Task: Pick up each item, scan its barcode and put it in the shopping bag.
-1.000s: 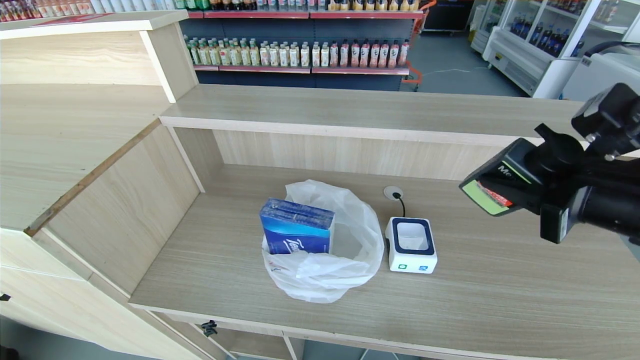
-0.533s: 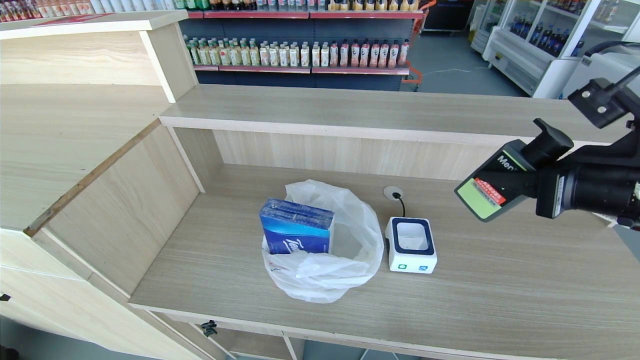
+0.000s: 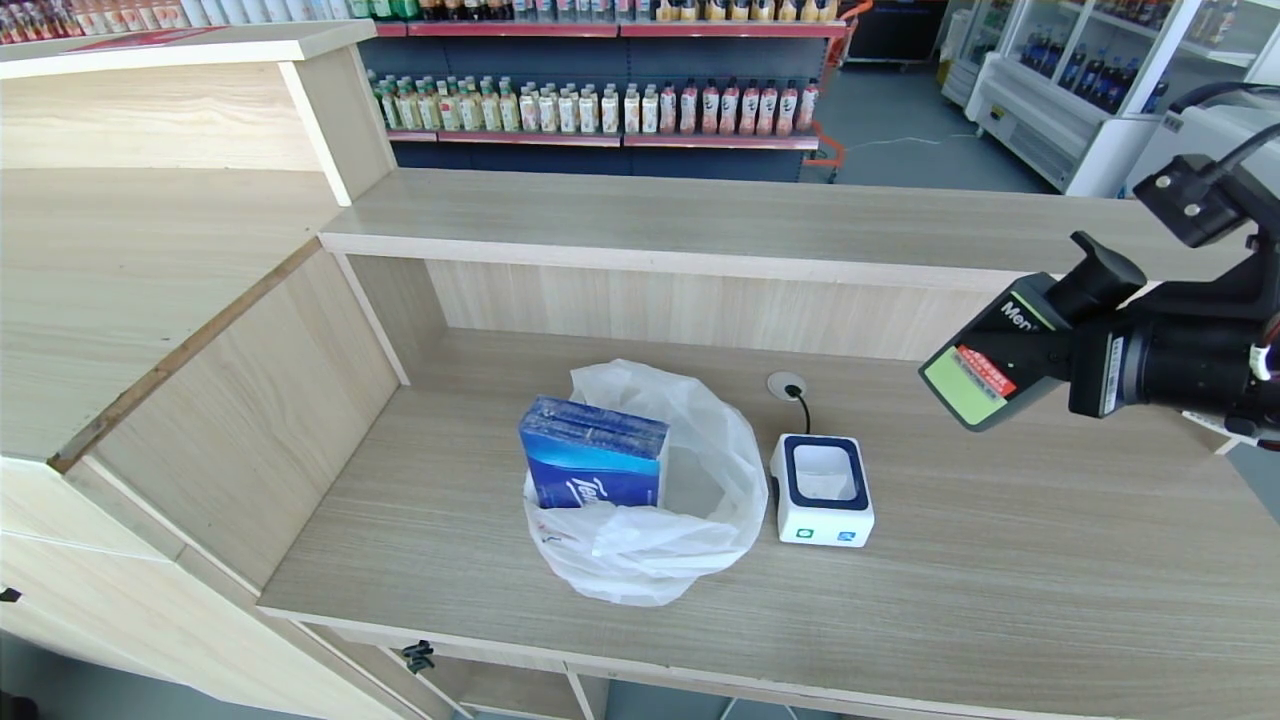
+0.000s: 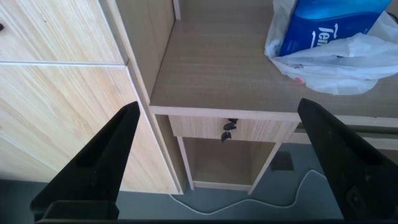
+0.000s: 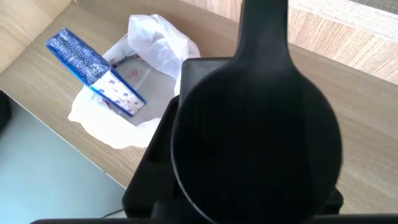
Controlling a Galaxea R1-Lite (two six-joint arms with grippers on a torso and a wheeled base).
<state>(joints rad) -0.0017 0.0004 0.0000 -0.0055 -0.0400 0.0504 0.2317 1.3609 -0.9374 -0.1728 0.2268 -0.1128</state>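
Observation:
My right gripper [image 3: 1062, 325] hangs over the right end of the counter, shut on a black box [image 3: 985, 372] with a green and red label. The box is tilted, well to the right of and above the white barcode scanner [image 3: 822, 490]. Left of the scanner sits the white shopping bag [image 3: 700, 540], mouth open, with a blue tissue pack [image 3: 593, 455] standing in it. The right wrist view shows the bag [image 5: 155, 37] and the pack [image 5: 93, 71] below my hold. My left gripper [image 4: 217, 165] is open, low in front of the counter's edge, left of the bag [image 4: 336, 71].
A raised wooden ledge [image 3: 740, 225] runs behind the counter and a side wall [image 3: 260, 420] closes its left end. A cable runs from the scanner to a hole [image 3: 786, 384]. A drawer with a key [image 4: 227, 127] sits under the counter front. Bare counter [image 3: 1050, 570] lies right of the scanner.
My right wrist has rolled, turning the box's label more towards the head camera, and the box has shifted slightly up and to the right. Bag, pack and scanner have stayed put.

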